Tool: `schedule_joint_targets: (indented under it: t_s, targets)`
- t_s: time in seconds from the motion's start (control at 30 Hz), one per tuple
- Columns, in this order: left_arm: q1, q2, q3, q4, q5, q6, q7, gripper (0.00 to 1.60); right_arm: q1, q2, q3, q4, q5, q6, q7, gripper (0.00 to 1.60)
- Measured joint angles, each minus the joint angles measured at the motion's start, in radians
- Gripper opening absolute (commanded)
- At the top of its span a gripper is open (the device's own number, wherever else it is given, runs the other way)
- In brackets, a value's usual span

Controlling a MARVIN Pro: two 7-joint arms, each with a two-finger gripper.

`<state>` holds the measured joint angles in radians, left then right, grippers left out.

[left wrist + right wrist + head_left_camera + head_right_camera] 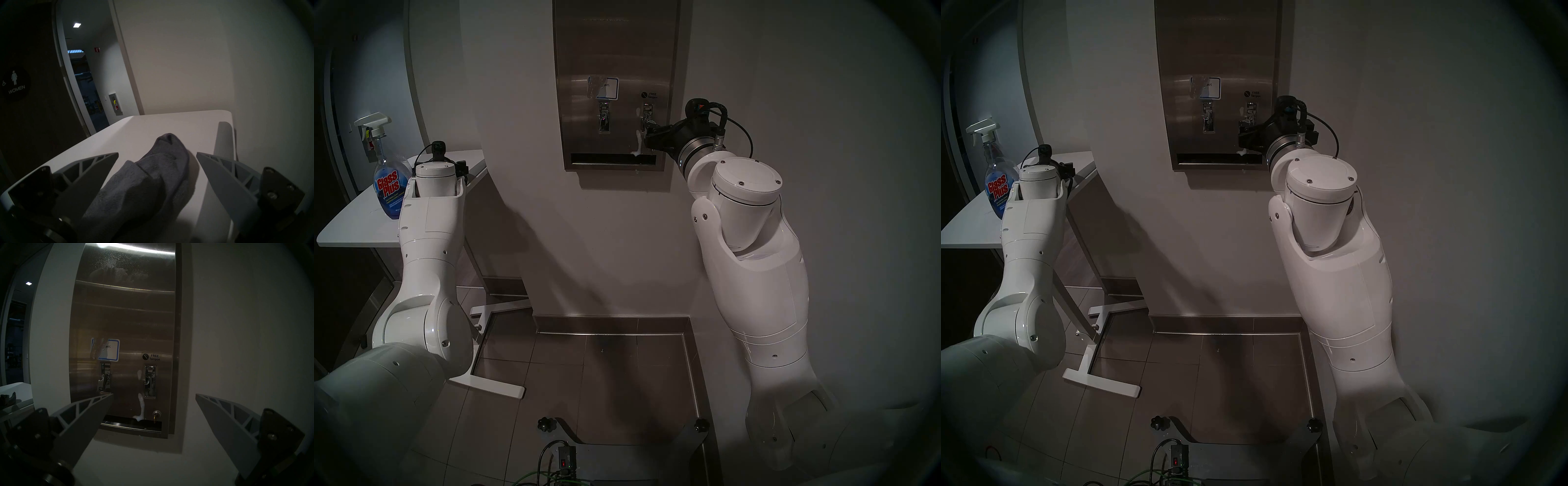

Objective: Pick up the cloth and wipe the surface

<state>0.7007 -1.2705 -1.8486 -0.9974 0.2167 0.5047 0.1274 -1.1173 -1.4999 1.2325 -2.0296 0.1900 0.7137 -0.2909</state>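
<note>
A grey terry cloth [144,183] lies crumpled on the white table [169,123]. My left gripper [157,153] is open, one finger on each side of the cloth and neither touching it. In the head views the left wrist hides the cloth. The surface is a brushed steel dispenser panel [612,68] [127,319] on the wall, with two levers, a blue-bordered label [108,349] and a dark slot at the bottom. White foam [141,407] runs down it beside the right lever. My right gripper [648,139] [154,394] is open and empty, just in front of the panel's lower right.
A Glass Plus spray bottle [387,183] stands on the table [351,220] just left of my left arm. The table's white foot [490,383] reaches across the tiled floor. A dark door with a WOMEN sign [16,84] is to the left, with plain wall around the panel.
</note>
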Motion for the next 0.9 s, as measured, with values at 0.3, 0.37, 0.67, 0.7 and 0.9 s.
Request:
schedule_joint_targets:
  t_s: [0.3, 0.37, 0.67, 0.7, 0.9]
  targets:
    - [-0.055, 0.009, -0.041, 0.103, -0.067, 0.020, 0.026, 1.60, 0.000, 0.000, 0.000, -0.001, 0.000, 0.000, 0.001, 1.60]
    - [-0.078, 0.010, -0.046, 0.134, -0.080, 0.020, 0.033, 1.60, 0.000, 0.000, 0.000, -0.001, 0.000, 0.000, 0.001, 1.60]
    - [-0.145, 0.021, -0.063, 0.250, -0.123, -0.011, 0.053, 0.00, 0.000, 0.000, 0.000, -0.001, -0.001, 0.000, 0.001, 1.60]
    - [-0.155, 0.025, -0.063, 0.269, -0.124, -0.019, 0.054, 0.00, 0.000, -0.001, 0.000, -0.001, -0.001, 0.000, 0.002, 1.60]
    - [-0.189, 0.033, -0.047, 0.330, -0.127, -0.054, 0.049, 0.00, 0.000, -0.001, 0.000, -0.001, -0.001, 0.000, 0.002, 1.60]
